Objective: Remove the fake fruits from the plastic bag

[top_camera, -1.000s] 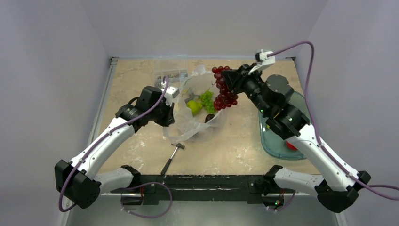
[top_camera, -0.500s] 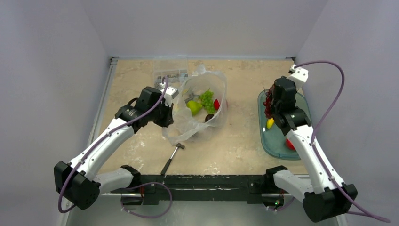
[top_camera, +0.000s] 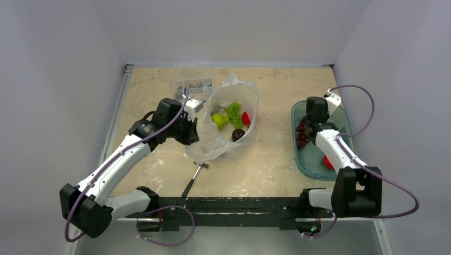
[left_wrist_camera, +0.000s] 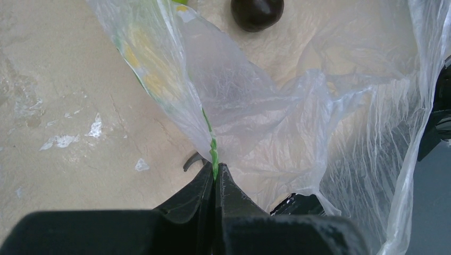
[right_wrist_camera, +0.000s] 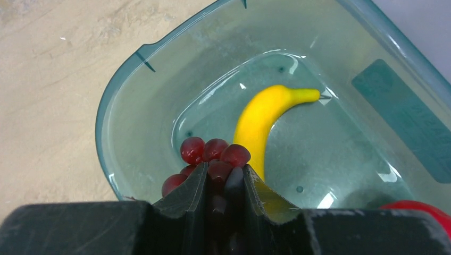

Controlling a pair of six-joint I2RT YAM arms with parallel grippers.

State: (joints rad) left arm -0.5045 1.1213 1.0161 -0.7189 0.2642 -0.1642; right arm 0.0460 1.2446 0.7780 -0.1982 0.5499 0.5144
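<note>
The red grape bunch (right_wrist_camera: 213, 159) hangs pinched in my right jaws, low over the teal tray (right_wrist_camera: 133, 106) at the right of the bench (top_camera: 276, 159), its berries just beside the banana (right_wrist_camera: 260, 125) lying there. Released from here, I judge it could catch the tray's left rim and roll out, or its stem could snag on a jaw. Well to the left, the plastic bag (top_camera: 213, 146) holds a green pear (top_camera: 219, 121), green grapes (top_camera: 233, 111), a red fruit (top_camera: 245, 118) and a dark plum (top_camera: 237, 134). My left jaws are clamped tight on its thin edge; a tug might tear the film or spill fruit toward the hammer (top_camera: 194, 178).
</note>
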